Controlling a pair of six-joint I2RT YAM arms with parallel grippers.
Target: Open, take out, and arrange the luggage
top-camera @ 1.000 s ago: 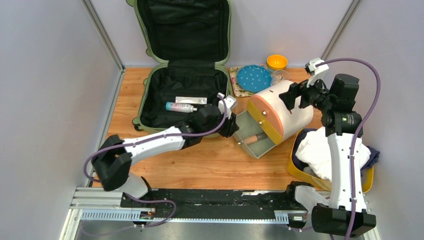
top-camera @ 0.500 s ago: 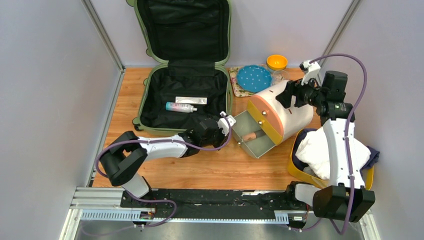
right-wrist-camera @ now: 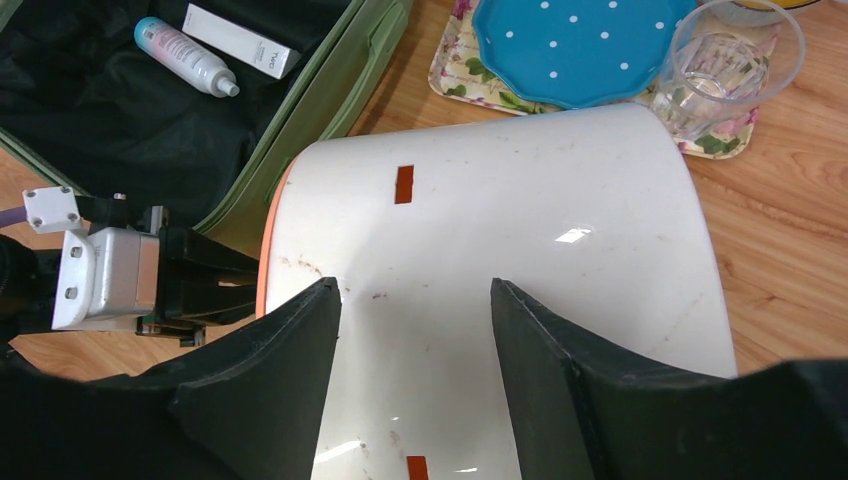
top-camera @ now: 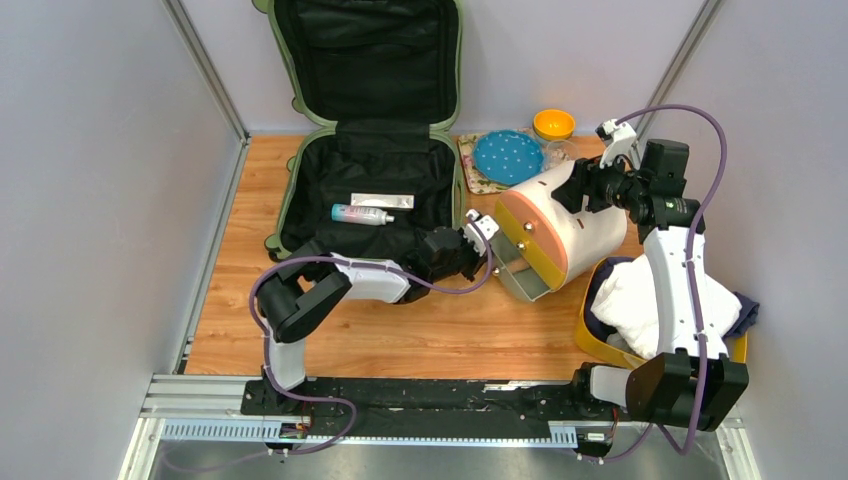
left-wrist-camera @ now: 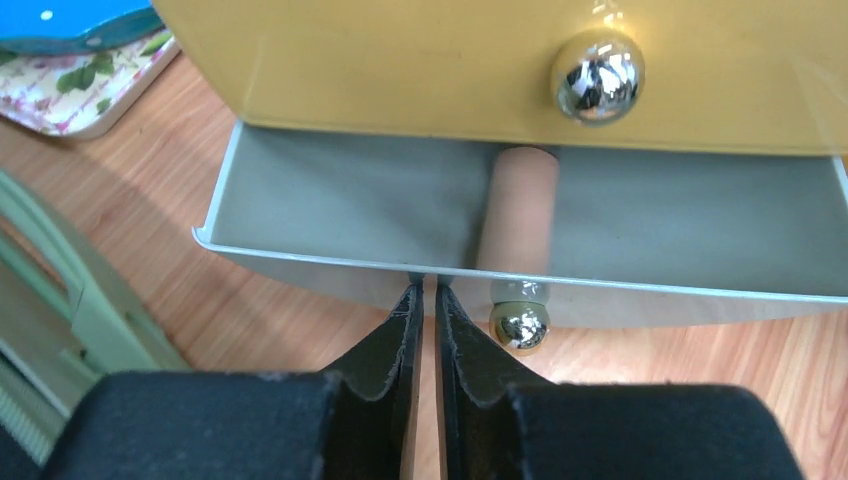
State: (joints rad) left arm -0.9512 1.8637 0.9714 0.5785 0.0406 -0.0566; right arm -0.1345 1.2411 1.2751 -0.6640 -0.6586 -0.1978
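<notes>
The sage-green luggage (top-camera: 288, 195) lies open at the back left with its lid leaning on the wall. A bottle (top-camera: 362, 214) and a white box (top-camera: 382, 201) lie on its black lining. My left gripper (top-camera: 487, 240) is to its right. In the left wrist view the jaws stand shut with only a slit between them and nothing held. The left gripper's (left-wrist-camera: 427, 290) tips touch the grey drawer's front (left-wrist-camera: 330, 260), just left of a chrome knob (left-wrist-camera: 520, 325). A tan cylinder (left-wrist-camera: 517, 210) lies in the drawer. My right gripper (right-wrist-camera: 412, 288) hovers open over the cream drawer box (right-wrist-camera: 520, 200).
A yellow tray (top-camera: 590, 335) of white cloth sits at the front right under the right arm. Behind the drawer box are a blue dotted plate (top-camera: 508, 155) on a floral tray (top-camera: 475, 180), a clear cup (right-wrist-camera: 735, 65) and an orange bowl (top-camera: 553, 125). Walls close in on three sides.
My left gripper moved right to the drawer front while its jaws closed. The drawer now sits further into the box. The right gripper's jaws narrowed a little.
</notes>
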